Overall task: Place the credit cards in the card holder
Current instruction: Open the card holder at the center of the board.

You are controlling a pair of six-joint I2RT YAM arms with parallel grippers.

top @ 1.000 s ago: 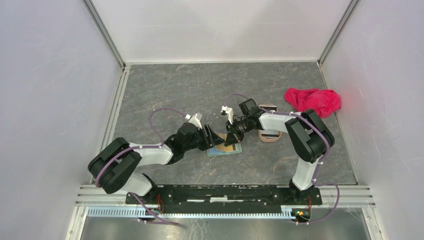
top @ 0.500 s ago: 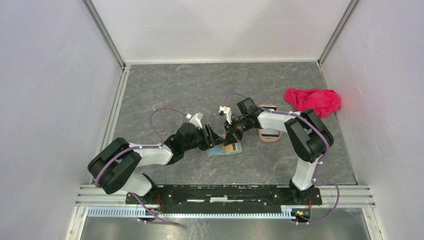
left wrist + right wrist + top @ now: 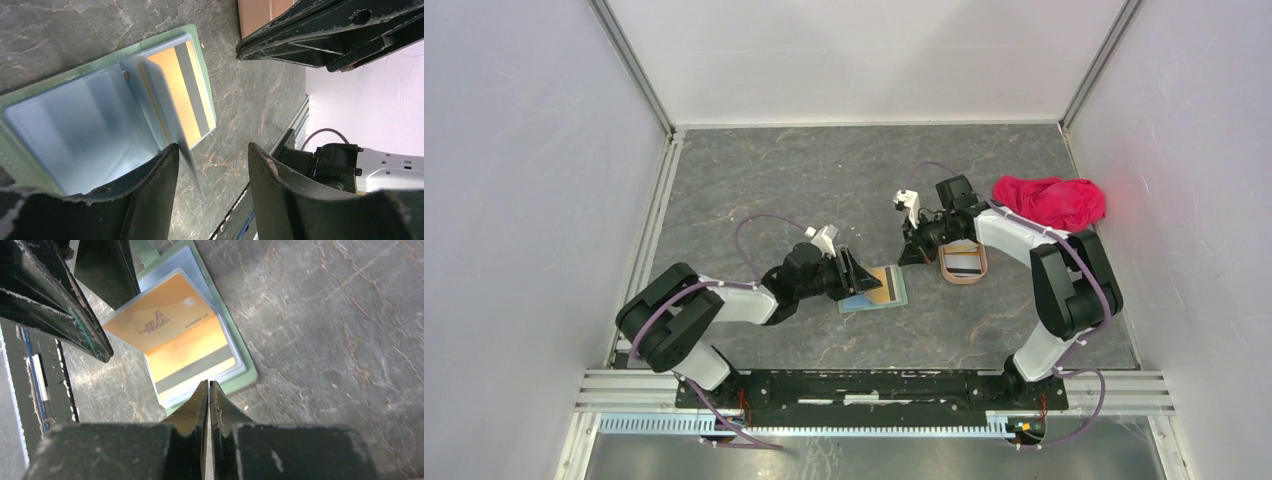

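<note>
Left gripper (image 3: 860, 274) sat low over the open card holder (image 3: 866, 301). An orange card (image 3: 890, 286) showed in its right half. Right gripper (image 3: 912, 256) hung apart, beside the tray (image 3: 963, 282). Red cloth (image 3: 1049, 200) lay beyond.

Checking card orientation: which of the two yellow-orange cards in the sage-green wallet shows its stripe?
In the right wrist view, the lower yellow-orange card, flat in the sage-green wallet: a grey band crosses it. The upper yellow-orange card shows printed lettering instead.
</note>
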